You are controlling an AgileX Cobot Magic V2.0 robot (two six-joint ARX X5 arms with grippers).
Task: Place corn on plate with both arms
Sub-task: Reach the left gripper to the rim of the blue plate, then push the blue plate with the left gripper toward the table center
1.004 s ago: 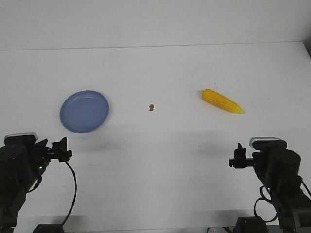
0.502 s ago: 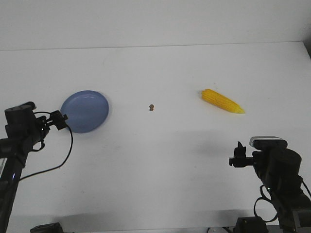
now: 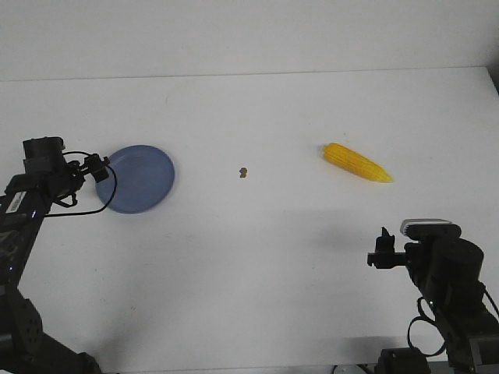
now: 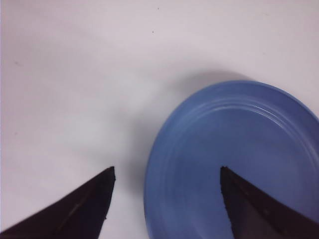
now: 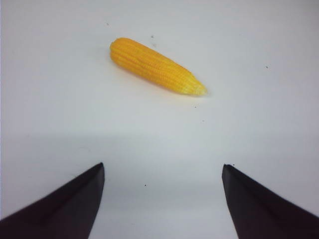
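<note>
The yellow corn [image 3: 357, 162] lies on the white table at the right, its tip pointing right; it also shows in the right wrist view [image 5: 156, 66]. The blue plate [image 3: 144, 181] sits at the left, empty; it also shows in the left wrist view [image 4: 234, 159]. My left gripper [image 3: 100, 170] is open and hovers at the plate's left rim, which lies between its fingers in the left wrist view [image 4: 166, 170]. My right gripper [image 3: 383, 252] is open and empty near the table's front right, well short of the corn; it also shows in the right wrist view [image 5: 163, 167].
A tiny brown speck [image 3: 243, 171] lies on the table between the plate and the corn. The table's far edge [image 3: 249, 74] meets a pale wall.
My left arm has come down from the front left corner and reached forward to the plate's left rim. The right arm, the corn and the plate have not moved.
</note>
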